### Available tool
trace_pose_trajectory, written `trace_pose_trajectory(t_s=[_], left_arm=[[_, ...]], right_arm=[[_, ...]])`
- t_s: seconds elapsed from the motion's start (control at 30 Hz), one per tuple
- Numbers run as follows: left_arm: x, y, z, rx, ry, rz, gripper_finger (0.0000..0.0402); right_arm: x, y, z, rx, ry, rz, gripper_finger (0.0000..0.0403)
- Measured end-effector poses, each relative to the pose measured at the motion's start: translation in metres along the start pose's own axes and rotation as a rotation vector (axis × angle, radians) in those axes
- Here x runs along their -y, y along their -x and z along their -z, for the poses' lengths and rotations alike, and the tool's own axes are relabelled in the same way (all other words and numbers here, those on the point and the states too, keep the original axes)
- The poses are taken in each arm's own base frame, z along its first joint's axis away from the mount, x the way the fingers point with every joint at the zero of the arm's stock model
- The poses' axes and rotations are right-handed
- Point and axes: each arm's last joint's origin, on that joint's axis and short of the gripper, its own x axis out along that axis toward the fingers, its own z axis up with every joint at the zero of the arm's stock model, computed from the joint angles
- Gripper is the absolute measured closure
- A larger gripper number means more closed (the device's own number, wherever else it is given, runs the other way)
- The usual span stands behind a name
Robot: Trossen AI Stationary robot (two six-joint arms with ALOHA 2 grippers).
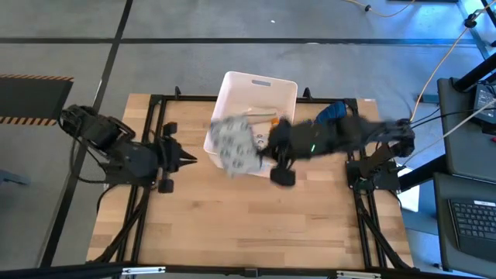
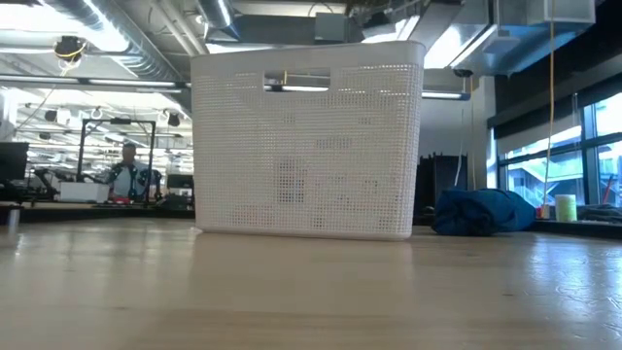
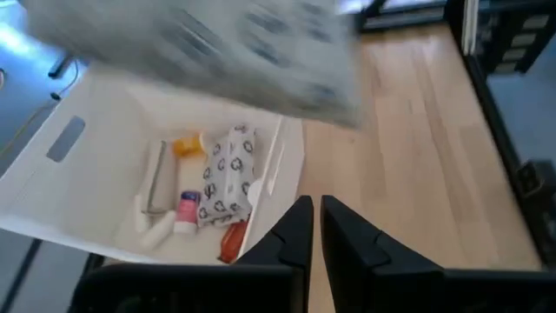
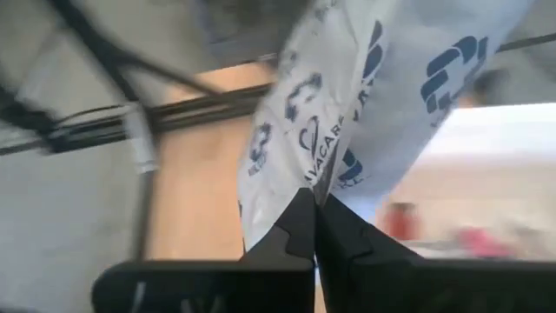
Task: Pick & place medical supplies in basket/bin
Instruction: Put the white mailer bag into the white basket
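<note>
Two arms share our table, and we go down from the biggest thing to the smallest. We have the white tub (image 1: 273, 87) standing at the far middle of the table, within reach of both arms, which is why it serves as the drop point. Beside it, toward the right arm's base, lies the dark blue cloth bundle (image 2: 483, 211), no part of our job. Our right arm reaches across to the tub's near rim, so that the white dotted packet (image 1: 235, 145) hangs over that edge. The right gripper (image 4: 314, 207) is pinched shut on the packet's edge, letting the soft pack dangle free. We judge the carry nearly over, release to follow. Our left gripper (image 3: 314, 228) waits at the table's left side, fingers closed on nothing. Inside the tub we see another dotted packet (image 3: 224, 176), a small orange vial (image 3: 186, 146) and a red one (image 3: 231, 241), already placed.
</note>
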Motion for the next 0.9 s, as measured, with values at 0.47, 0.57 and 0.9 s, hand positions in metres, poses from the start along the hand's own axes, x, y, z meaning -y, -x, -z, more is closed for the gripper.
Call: trace_pose_trajectory(t_s=[0.47,0.57,0.9], left_arm=[[-0.024,0.027,0.006,0.123,0.146,-0.139,0.0321],[-0.026,0.027,0.006,0.133,0.145,-0.182,0.0314],[-0.037,0.022,0.008,0.097,0.169,-0.263,0.0311]], right_arm=[[0.143,0.025,-0.025,-0.191,0.161,0.319,0.0403],[0.171,0.015,-0.020,-0.284,0.176,0.278,0.0403],[0.231,-0.042,0.007,-0.552,0.202,0.003,0.0403]])
